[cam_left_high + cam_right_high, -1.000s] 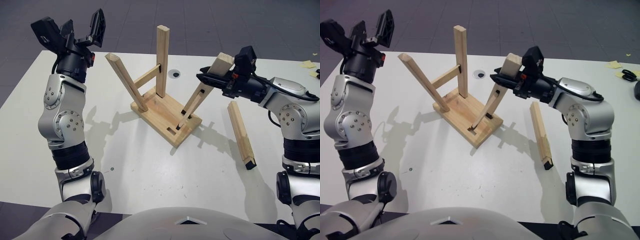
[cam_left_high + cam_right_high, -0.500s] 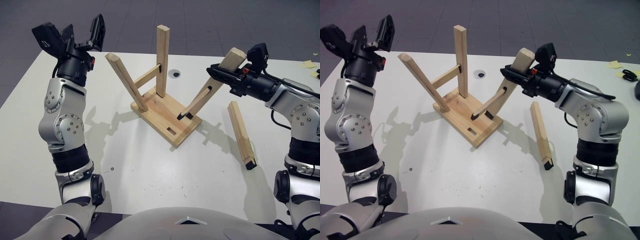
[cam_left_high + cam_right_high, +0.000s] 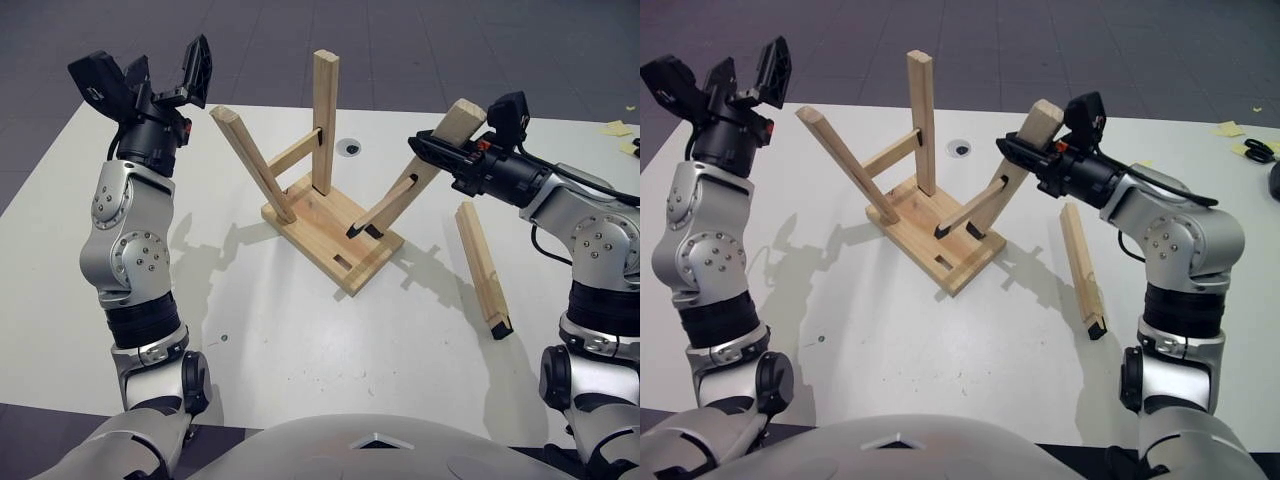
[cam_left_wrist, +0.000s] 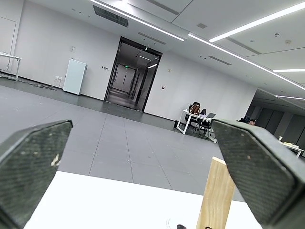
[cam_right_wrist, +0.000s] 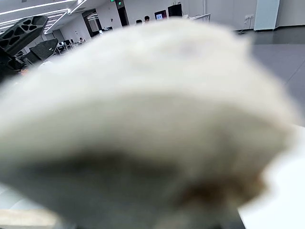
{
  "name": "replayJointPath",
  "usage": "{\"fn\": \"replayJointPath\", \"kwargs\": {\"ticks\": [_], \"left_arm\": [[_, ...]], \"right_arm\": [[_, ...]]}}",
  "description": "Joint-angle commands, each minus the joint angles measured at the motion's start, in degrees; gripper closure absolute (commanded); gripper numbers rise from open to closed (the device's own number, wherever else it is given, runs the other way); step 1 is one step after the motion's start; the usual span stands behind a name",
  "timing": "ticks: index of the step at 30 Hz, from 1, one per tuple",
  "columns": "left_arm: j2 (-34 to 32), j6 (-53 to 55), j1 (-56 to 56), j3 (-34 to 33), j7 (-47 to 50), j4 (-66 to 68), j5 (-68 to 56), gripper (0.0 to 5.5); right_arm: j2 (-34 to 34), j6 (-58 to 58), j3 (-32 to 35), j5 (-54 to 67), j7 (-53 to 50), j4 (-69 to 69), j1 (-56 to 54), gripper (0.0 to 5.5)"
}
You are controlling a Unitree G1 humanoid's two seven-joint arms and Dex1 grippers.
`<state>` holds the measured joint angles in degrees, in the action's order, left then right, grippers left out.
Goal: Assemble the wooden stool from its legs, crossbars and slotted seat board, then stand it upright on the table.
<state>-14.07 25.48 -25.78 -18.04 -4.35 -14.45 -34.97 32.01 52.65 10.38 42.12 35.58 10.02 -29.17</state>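
Note:
The slotted seat board (image 3: 322, 222) lies flat on the white table (image 3: 300, 340). Two legs stand in it, one upright (image 3: 325, 115) and one tilted left (image 3: 250, 160), joined by a crossbar (image 3: 297, 153). My right gripper (image 3: 432, 155) is shut on a third leg (image 3: 455, 125) near its top. That leg slants down with its own crossbar (image 3: 385, 208) to the board's right part; I cannot tell whether the dark ends touch it. A fourth leg (image 3: 483, 268) lies loose on the table to the right. My left gripper (image 3: 160, 75) is raised high at the far left, open and holding nothing.
A round cable hole (image 3: 351, 148) sits in the table behind the stool parts. Yellow paper notes (image 3: 617, 128) lie at the far right edge. The table's front and left areas are bare. In the left wrist view the upright leg's top (image 4: 215, 195) shows between my fingers (image 4: 33, 162).
My right gripper has lifted the leg and crossbar, shifted right, then eased back left; the crossbar's lower end moved from the board's front slot toward its middle. The left arm barely moved.

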Motion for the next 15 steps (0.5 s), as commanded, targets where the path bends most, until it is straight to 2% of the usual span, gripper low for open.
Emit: {"fn": "replayJointPath", "kwargs": {"ticks": [1, 15], "left_arm": [[0.2, 0.18, 0.6, 0.11, 0.43, -0.78, 0.48, 0.1], [0.1, 0.19, 1.29, 0.29, 0.43, -0.81, 0.61, 0.1]], "right_arm": [[1.79, -2.11, -1.46, -2.23, 1.83, -1.04, 0.24, 4.48], [0.85, 0.27, 0.66, 0.82, 0.95, 0.2, -0.81, 4.48]]}}
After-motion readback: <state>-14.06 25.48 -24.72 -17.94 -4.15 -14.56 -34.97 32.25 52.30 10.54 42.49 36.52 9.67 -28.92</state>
